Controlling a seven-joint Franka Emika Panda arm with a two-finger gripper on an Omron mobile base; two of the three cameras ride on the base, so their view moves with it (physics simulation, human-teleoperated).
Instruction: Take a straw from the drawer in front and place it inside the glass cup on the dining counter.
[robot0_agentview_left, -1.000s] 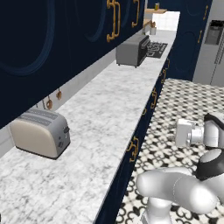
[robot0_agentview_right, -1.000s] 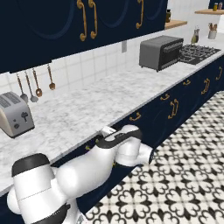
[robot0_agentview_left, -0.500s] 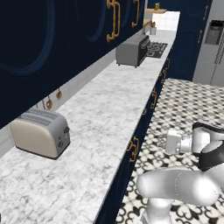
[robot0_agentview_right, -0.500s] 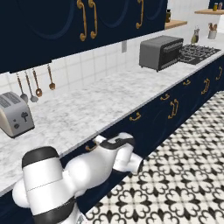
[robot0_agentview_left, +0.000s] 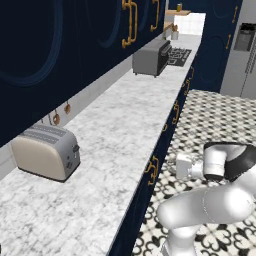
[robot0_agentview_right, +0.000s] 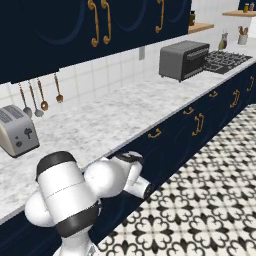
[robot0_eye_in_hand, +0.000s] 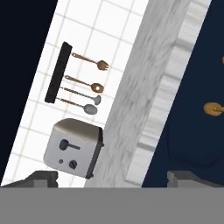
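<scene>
A marble worktop (robot0_agentview_left: 110, 150) runs along navy cabinets over a patterned floor (robot0_agentview_right: 200, 200). A toaster (robot0_agentview_left: 46, 151) sits near the wall edge, a toaster oven (robot0_agentview_right: 183, 60) far down, utensils (robot0_eye_in_hand: 85, 85) hanging on the tiles. The gripper (robot0_eye_in_hand: 111, 177), fingers spread and holding nothing, hangs low before the drawer (robot0_agentview_right: 160, 137), just below the worktop's front edge; the drawer is closed.

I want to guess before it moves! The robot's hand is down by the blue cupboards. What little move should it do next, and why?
Probably reach the open gripper toward the brass handle on the navy drawer. The drawer looks shut and no straw is in sight, so it likely has to be pulled open first. In the hand view the handle sits off to one side of the fingertips, not between them, so the hand likely needs lining up.
</scene>
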